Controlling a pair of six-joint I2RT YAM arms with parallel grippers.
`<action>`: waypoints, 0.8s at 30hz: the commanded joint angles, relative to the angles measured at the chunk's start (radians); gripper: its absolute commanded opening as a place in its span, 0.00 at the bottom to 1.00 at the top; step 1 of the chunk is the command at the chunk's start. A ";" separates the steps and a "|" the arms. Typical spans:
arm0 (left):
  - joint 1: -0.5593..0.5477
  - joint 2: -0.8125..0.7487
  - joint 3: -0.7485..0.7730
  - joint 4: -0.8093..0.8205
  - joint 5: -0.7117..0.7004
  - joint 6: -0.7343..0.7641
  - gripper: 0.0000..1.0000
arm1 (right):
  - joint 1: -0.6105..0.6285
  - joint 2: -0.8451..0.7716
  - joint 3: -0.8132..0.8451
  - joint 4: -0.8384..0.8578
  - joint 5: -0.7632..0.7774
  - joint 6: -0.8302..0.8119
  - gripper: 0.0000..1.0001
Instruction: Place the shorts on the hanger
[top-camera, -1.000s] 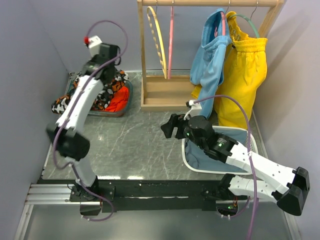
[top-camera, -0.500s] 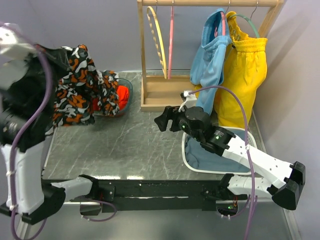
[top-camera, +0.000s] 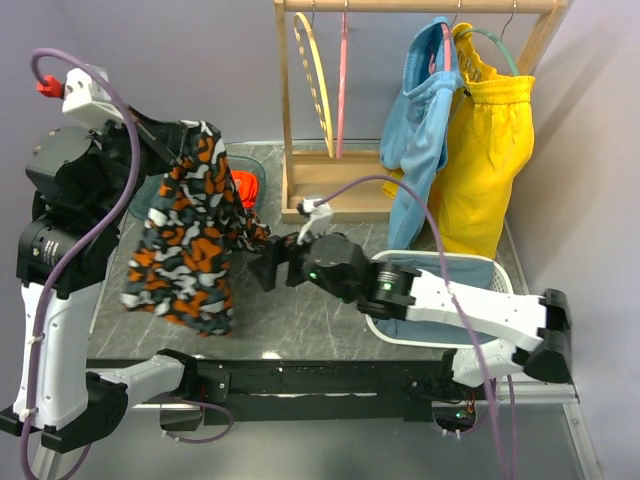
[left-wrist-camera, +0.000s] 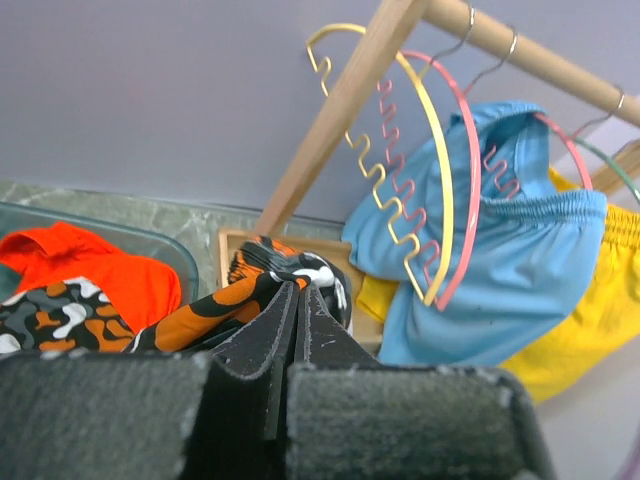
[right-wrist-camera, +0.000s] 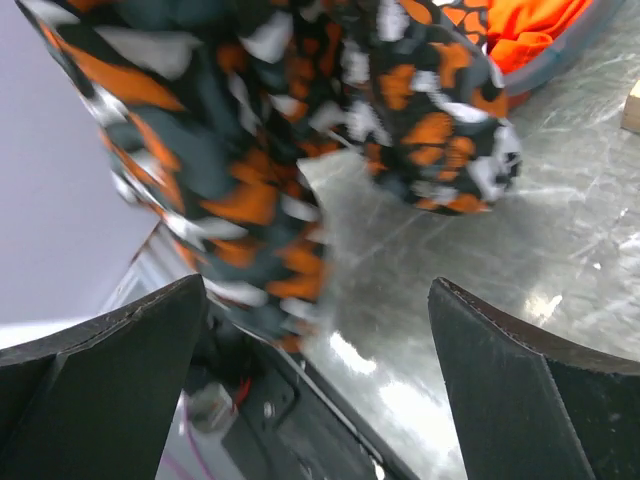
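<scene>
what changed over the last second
The left end effector, shut on the shorts, lifted them out of the bin; they now hang in the air. The right end effector, open, swung left toward them. The pink hanger and the orange garment stayed put.

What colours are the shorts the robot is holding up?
Orange, black, grey and white blotches, like camouflage; the shorts show best in the top view.

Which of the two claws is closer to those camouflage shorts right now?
Left. The left gripper is shut on the shorts, holding them up by their top. The right gripper is open just beside the hanging cloth, apparently not touching it.
</scene>
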 joint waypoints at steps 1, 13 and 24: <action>-0.005 -0.047 0.001 0.060 0.078 -0.014 0.01 | -0.028 0.140 0.095 0.033 0.135 0.050 1.00; -0.095 -0.079 -0.050 0.063 0.012 0.013 0.01 | -0.127 0.095 -0.041 0.220 0.162 0.120 0.92; -0.151 -0.076 -0.067 0.065 -0.034 0.029 0.01 | -0.120 0.204 -0.013 0.209 0.049 0.149 0.84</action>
